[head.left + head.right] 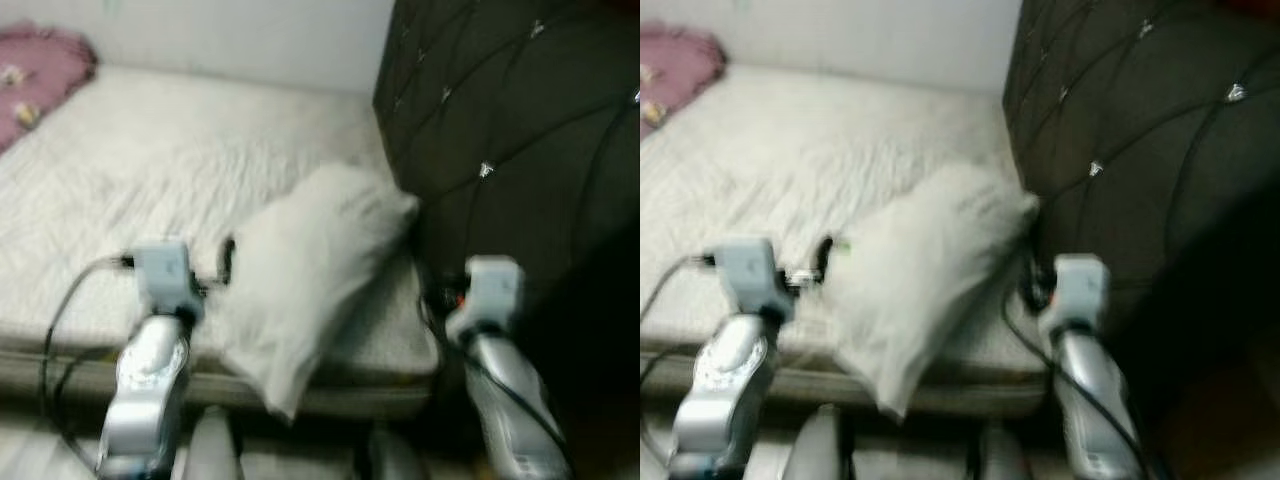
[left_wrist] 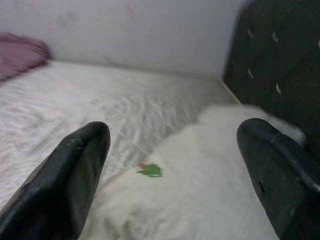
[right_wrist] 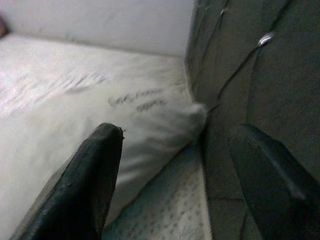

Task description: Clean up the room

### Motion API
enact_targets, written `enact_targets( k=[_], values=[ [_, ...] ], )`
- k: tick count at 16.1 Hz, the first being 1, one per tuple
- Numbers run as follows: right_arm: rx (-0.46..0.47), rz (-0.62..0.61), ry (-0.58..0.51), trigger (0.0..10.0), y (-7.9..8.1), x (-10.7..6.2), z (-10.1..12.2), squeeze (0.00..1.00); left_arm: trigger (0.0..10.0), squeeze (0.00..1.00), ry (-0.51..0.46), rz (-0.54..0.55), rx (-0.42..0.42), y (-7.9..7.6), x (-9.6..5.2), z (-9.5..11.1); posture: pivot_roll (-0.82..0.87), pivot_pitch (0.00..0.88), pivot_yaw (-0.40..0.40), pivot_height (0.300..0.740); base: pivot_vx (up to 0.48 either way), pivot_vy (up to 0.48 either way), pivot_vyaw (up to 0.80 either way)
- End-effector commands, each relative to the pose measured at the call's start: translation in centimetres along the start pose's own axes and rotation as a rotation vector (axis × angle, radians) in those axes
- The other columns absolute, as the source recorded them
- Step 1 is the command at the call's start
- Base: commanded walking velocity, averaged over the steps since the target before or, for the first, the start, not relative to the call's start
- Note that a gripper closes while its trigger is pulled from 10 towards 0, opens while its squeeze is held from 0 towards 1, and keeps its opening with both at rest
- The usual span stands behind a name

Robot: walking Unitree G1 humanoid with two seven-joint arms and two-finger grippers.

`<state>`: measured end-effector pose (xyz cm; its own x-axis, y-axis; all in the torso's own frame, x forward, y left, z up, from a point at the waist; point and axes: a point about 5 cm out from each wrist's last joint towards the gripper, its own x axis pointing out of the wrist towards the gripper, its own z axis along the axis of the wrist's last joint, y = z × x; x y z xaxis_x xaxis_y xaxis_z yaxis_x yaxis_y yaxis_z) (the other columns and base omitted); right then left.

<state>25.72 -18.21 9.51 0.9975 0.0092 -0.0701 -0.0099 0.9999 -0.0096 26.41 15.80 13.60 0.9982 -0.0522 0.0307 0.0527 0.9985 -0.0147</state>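
So the white pillow (image 1: 310,270) is lying slantwise on the bed (image 1: 150,180), one corner hanging over the near edge, the other up against the dark tufted headboard (image 1: 520,130). Left claw (image 2: 170,165) is spread wide, right over the pillow. Right claw (image 3: 175,170) is released too, between pillow and headboard. There's a pink blanket (image 1: 40,70) in the far corner.

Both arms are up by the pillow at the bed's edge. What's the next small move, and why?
Probably ease both arms forward and inward to bracket the white pillow. It lies slanted, one corner hanging over the mattress edge, the other near the dark headboard. The left gripper and right gripper are both open, flanking it without visible contact.
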Motion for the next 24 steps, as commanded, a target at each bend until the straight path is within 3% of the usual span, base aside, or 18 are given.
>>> enact_targets(
  k=[1,5,24],
  values=[
    [0.003,0.02,-0.03,10.0,0.51,0.6,0.94,0.0,10.0,0.0,0.036,0.01,-0.009,0.41,-0.5,-0.83,-0.03,0.0,-0.071,0.632,0.0,0.0,0.0],
    [-0.008,0.031,-0.031,10.0,0.65,0.66,0.99,0.0,10.0,0.0,0.033,-0.006,-0.024,0.26,-0.67,-0.84,-0.03,0.0,-0.074,0.632,0.0,0.0,0.0],
    [-0.017,0.021,-0.025,10.0,0.53,0.57,0.91,0.0,10.0,0.0,0.055,-0.046,-0.055,-0.4,-0.65,-1.13,-0.04,0.0,-0.073,0.632,0.288,0.0,0.0]
  ],
)
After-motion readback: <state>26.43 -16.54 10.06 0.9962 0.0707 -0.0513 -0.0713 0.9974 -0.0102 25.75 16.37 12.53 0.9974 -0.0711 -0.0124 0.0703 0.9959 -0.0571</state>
